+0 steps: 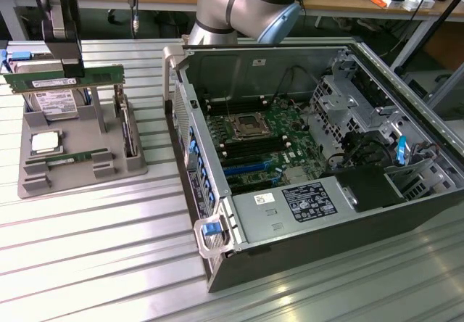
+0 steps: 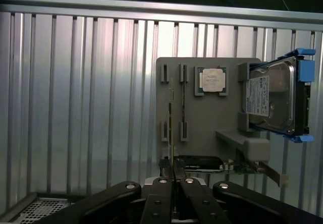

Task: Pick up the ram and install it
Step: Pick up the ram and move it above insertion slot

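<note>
Ribbed aluminium bench [image 1: 87, 249], with cluttered desks behind it. The gripper [image 1: 72, 67] is clenched on the ram [image 1: 101, 77], pinching its upper edge at about mid-length. From the wrist view I see the fingers [image 2: 160, 183] pressed together with the stick edge-on between them. The ram hangs level, long side horizontal, over the far end of the grey fixture tray [image 1: 130, 166]. I can't tell if its lower edge is clear of the tray's posts. Just behind and below it, the hard drive [image 1: 54, 103] leans in its cradle at the tray's far corner on the exterior view's left. The processor chip [image 1: 45, 142] sits in a pocket nearer the tray's front edge, and a second green stick [image 1: 72, 159] stands on edge beside it. The tray sits toward the bench's edge on the exterior view's left. Just beside it, on the exterior view's right, the computer case [image 1: 312, 264] lies on its side, open. Its motherboard [image 1: 254, 137] is exposed, with black memory slots [image 1: 243, 168] near the socket. The arm [image 1: 246, 3] reaches in from behind the case's far edge.
</note>
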Available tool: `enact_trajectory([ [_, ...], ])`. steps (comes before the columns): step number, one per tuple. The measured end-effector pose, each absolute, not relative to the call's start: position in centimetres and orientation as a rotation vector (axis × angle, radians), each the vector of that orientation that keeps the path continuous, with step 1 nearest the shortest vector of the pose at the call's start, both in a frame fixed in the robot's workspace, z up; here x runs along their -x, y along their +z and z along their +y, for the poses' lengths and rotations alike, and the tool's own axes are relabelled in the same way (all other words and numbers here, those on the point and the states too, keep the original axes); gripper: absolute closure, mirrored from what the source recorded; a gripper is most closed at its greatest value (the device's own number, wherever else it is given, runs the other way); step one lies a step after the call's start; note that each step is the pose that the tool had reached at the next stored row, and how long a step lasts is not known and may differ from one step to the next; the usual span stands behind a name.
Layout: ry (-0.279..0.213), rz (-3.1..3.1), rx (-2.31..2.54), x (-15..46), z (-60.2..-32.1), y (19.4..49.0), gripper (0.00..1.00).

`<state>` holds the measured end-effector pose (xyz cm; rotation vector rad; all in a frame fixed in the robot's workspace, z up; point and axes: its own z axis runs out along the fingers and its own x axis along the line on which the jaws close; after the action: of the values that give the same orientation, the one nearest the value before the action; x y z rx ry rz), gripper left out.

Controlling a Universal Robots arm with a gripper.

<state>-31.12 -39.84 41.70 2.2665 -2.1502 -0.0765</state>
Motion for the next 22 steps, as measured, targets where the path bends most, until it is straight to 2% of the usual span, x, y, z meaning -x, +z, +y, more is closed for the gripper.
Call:
enact_trajectory([
  [22,-0.076,-2.150,-2.267,27.8,-39.8,41.7,0.88],
])
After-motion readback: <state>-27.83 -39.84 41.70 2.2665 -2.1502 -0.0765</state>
